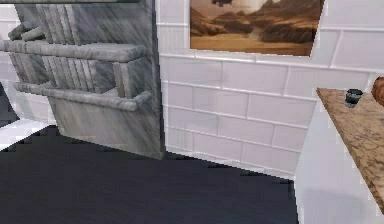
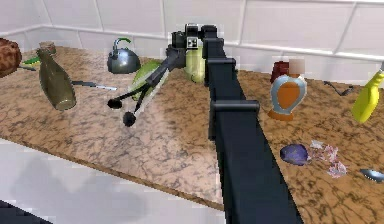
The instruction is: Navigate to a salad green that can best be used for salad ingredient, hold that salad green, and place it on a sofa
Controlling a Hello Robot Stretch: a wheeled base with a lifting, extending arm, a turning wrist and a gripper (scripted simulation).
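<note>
In the arm side view a leafy green thing [image 2: 148, 72], possibly the salad green, lies on the granite countertop [image 2: 180, 140] near the tiled wall. My arm [image 2: 238, 130] reaches up over the counter. The gripper [image 2: 122, 110] points down to the left, its dark fingers [image 2: 140, 95] crossing in front of the green thing. I cannot tell whether it holds anything. Another small green piece [image 2: 34, 62] lies at the far left.
On the counter stand a grey kettle [image 2: 124, 60], an olive bottle [image 2: 57, 82], a yellow-green bottle [image 2: 195, 64], a blue and orange bottle [image 2: 288, 95] and a yellow bottle [image 2: 368, 98]. In the forward view, a grey rack [image 1: 90, 75] leans on the tiled wall left of a painting [image 1: 255, 25], above dark floor [image 1: 130, 190].
</note>
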